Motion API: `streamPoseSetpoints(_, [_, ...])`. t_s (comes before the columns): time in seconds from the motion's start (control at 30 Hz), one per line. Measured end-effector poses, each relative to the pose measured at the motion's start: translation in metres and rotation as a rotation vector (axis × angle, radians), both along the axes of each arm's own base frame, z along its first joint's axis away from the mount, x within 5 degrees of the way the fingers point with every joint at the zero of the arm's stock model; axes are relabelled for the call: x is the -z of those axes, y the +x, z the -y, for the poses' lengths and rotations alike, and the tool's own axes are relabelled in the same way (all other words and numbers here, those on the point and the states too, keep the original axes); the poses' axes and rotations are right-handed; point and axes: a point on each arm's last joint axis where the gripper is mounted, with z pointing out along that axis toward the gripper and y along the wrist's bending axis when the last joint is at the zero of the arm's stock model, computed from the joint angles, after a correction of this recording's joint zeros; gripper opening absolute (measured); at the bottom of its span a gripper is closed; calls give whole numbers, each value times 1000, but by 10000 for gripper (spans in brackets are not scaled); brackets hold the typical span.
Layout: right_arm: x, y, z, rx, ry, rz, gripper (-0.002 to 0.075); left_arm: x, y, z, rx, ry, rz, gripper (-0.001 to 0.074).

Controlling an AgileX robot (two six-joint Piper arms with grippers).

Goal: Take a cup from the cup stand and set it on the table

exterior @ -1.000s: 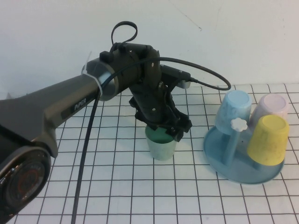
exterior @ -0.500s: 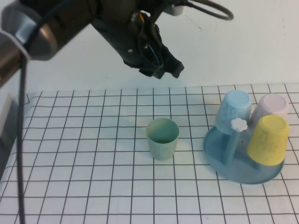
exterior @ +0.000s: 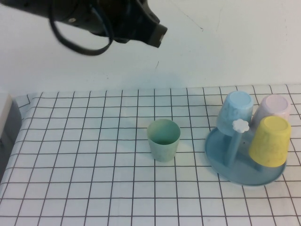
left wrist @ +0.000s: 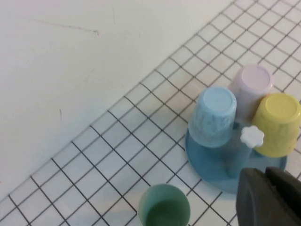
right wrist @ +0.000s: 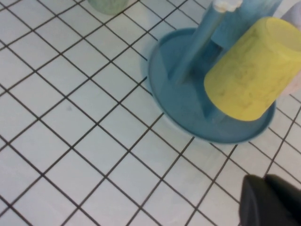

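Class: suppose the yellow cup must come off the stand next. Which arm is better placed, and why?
Probably the right. The right gripper hangs just short of the cup stand, while the left gripper is raised high, well away from the stand.

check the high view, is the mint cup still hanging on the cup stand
No, the cup stands upright on the table, apart from the cup stand.
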Motion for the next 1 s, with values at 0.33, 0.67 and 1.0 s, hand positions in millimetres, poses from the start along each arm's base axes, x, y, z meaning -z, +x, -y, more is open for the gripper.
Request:
streamPoseSetpoints(0.33, [2,-8,0,10,40,-52,0,50,-59,-50,-48,-83,174,1])
streamPoseSetpoints(0.67, [9,-18,-5,-20,87,-201,0,98,-82,-71,-81,-88,213,1])
streamPoseSetpoints(1.0, [8,-19,-7,-30,121,-206,0,123,-87,-73,-49,15,82,-1])
